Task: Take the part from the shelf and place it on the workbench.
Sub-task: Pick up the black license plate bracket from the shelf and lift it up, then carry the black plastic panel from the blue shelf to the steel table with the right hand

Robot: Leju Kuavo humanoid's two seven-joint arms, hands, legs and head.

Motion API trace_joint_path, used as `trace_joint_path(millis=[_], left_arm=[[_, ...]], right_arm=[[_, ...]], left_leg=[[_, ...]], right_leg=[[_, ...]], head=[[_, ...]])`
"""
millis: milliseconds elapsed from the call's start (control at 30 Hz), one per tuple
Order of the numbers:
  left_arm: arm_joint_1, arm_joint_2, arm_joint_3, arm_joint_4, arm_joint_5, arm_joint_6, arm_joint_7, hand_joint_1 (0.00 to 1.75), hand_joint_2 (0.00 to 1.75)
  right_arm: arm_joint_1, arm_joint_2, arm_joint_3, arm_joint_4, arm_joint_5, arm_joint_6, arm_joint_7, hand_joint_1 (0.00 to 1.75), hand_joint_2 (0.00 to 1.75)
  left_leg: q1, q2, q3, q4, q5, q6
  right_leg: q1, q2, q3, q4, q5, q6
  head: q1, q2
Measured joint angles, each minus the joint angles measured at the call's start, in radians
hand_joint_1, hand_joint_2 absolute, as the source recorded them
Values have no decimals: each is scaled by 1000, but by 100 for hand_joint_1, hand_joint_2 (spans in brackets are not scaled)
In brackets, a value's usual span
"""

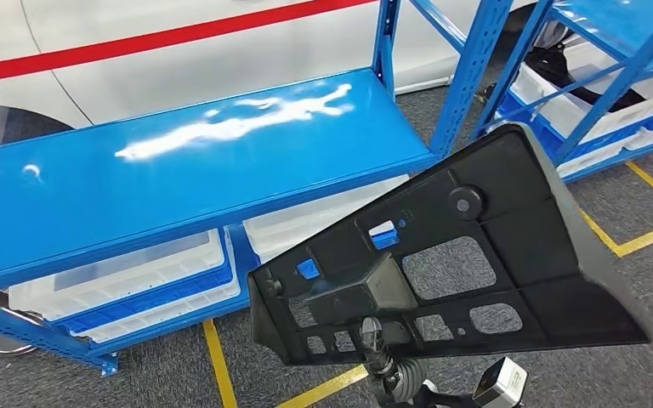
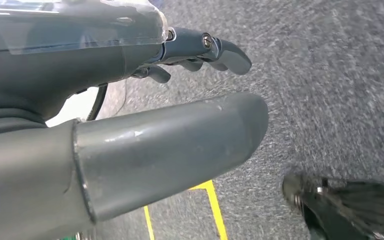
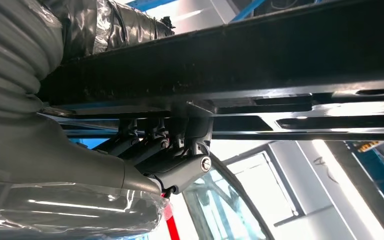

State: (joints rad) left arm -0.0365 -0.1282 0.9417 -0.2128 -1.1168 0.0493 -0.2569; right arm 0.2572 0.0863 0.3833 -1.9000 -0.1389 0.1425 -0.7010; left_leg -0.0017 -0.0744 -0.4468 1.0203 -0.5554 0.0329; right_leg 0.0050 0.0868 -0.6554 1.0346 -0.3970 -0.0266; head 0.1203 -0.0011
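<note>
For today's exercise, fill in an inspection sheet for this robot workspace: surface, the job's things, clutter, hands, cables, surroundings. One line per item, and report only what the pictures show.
Surface: blue shelf, top bare and glossy with glare; workbench nothing seen.
Job's things: black plastic part, large, ribbed with cut-outs, held off the shelf above the floor.
Clutter: white bins on the lower shelf level.
Hands: right hand grips the part from below; left hand holds nothing, fingers apart, over the floor.
Cables: none clearly seen.
Surroundings: grey carpet floor with yellow floor lines; white car body with red stripe behind the shelf.
</note>
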Motion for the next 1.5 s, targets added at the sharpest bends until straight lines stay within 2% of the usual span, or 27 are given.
trace_joint_path(millis=[33,133,200,267,300,367,400,467,533,600,667,733,800,867,900,967,1000,1067,1133,1167,1233,1300,1333,1367,1433,1467,1500], left_arm=[[0,1,0,0,0,0,0,0,0],[-5,-1,4,0,-2,-3,0,0,0],[-5,-2,8,0,-5,-4,0,0,0],[-1,-1,13,0,-8,-4,0,0,0],[0,-1,15,0,-8,-5,0,0,0],[-1,-1,17,0,-9,-7,-1,0,0],[-3,-1,17,0,-10,-7,-1,0,0],[-7,0,19,-1,-11,-9,-2,0,0],[-9,2,21,-2,-13,-9,-3,0,0],[-10,1,23,-2,-15,-10,-3,0,0],[-8,2,23,-2,-17,-10,-3,0,0],[-3,2,24,-2,-18,-11,-3,0,0],[0,2,25,-2,-18,-12,-3,0,0],[0,3,27,-2,-18,-12,-3,0,0],[-1,4,29,-2,-19,-12,-3,0,0],[-3,5,31,-2,-21,-12,-3,0,0],[-4,6,32,-2,-22,-12,-3,0,0],[-6,8,35,-2,-24,-12,-4,0,0],[-8,7,38,-2,-26,-13,-5,0,0],[-9,6,39,-2,-28,-13,-5,0,0],[-8,6,40,-2,-31,-13,-7,0,0],[-4,6,41,-2,-31,-13,-12,0,0],[-3,6,41,-2,-31,-13,-15,0,0],[-4,6,41,-2,-31,-13,-17,0,0],[-6,6,43,-2,-31,-14,-20,0,0],[-7,6,44,-3,-31,-15,-20,0,0],[-7,6,45,-3,-31,-16,-21,0,0]], right_arm=[[0,0,0,0,-1,0,0,175,175],[2,1,-3,0,-5,1,0,175,175],[3,1,-6,0,-8,1,1,175,175],[3,1,-8,1,-13,2,1,175,175],[4,1,-9,2,-16,2,1,175,175],[5,1,-12,3,-21,3,1,175,175],[5,2,-14,4,-22,3,1,175,175],[6,2,-17,5,-24,4,1,175,175],[8,5,-19,6,-25,6,1,175,175],[10,7,-21,6,-26,7,1,175,175],[11,9,-22,6,-26,7,1,175,175],[10,11,-22,6,-26,8,2,175,175],[10,12,-23,8,-26,8,2,175,175],[11,13,-23,8,-26,8,2,175,175],[11,13,-23,9,-26,8,2,175,175],[10,14,-23,9,-26,8,2,175,175],[10,14,-24,9,-26,8,2,175,175],[9,14,-24,9,-26,8,3,175,175],[11,14,-26,9,-26,8,4,175,175],[11,14,-27,9,-26,8,5,175,175],[13,14,-31,9,-26,8,8,175,175],[13,15,-33,10,-27,8,11,175,175],[14,15,-34,11,-27,8,11,175,175],[15,15,-35,12,-28,8,11,175,175],[17,15,-36,13,-29,8,12,175,175],[18,15,-37,14,-30,8,12,175,175],[18,16,-37,14,-31,8,12,175,175]], left_leg=[[-2,-11,17,-33,-5,3],[0,20,11,-58,24,7],[7,55,-11,-71,52,16],[4,90,-39,-67,72,19],[4,108,-53,-61,79,17],[5,140,-87,-44,92,10],[7,154,-105,-33,98,5],[8,174,-135,-7,104,-6],[7,190,-147,7,112,-20],[11,205,-148,7,124,-37],[17,177,-157,25,95,-53],[20,116,-180,107,-5,-59],[19,86,-200,223,-88,-55],[15,80,-177,259,-79,-46],[13,75,-140,226,-50,-40],[7,35,-33,85,-11,-25],[5,12,12,16,-10,-20],[0,-10,53,-56,-19,-13],[0,16,42,-66,1,-6],[1,32,34,-70,14,1],[3,67,10,-77,41,14],[1,99,-21,-76,62,16],[1,115,-38,-74,72,13],[2,131,-56,-70,80,10],[4,160,-91,-56,94,0],[4,171,-105,-47,98,-6],[4,180,-114,-36,100,-12]], right_leg=[[-3,10,-3,-2,11,7],[-5,25,-15,-6,23,25],[-4,-20,-39,52,-53,32],[-12,-68,-65,169,-152,44],[-18,-77,-71,225,-172,52],[-32,-86,-47,265,-140,66],[-39,-94,-9,236,-110,73],[-41,-130,94,106,-107,78],[-32,-155,150,11,-140,63],[-24,-145,144,-4,-135,36],[-22,-129,124,-8,-111,13],[-21,-111,95,-11,-84,-4],[-15,-86,61,-10,-56,-12],[-10,-59,24,-7,-27,-12],[-8,-45,7,-6,-13,-10],[-8,-21,-21,-2,12,-5],[-7,-11,-29,-1,25,-1],[-8,8,-37,-7,51,11],[-8,24,-42,-17,69,25],[-7,13,-50,-6,51,28],[-8,-34,-76,73,-48,32],[-15,-68,-98,207,-142,40],[-21,-76,-102,266,-145,45],[-27,-81,-96,304,-119,50],[-38,-100,-35,278,-49,61],[-42,-122,27,213,-47,64],[-40,-143,92,131,-72,65]], head=[[0,0],[0,0],[1,0],[1,0],[1,0],[1,0],[1,0],[1,0],[0,0],[0,0],[0,0],[-1,0],[0,0],[0,0],[0,0],[-1,0],[0,0],[-1,0],[-1,0],[-1,0],[-1,0],[-1,0],[-1,0],[-1,0],[-1,0],[-1,0],[-1,0]])
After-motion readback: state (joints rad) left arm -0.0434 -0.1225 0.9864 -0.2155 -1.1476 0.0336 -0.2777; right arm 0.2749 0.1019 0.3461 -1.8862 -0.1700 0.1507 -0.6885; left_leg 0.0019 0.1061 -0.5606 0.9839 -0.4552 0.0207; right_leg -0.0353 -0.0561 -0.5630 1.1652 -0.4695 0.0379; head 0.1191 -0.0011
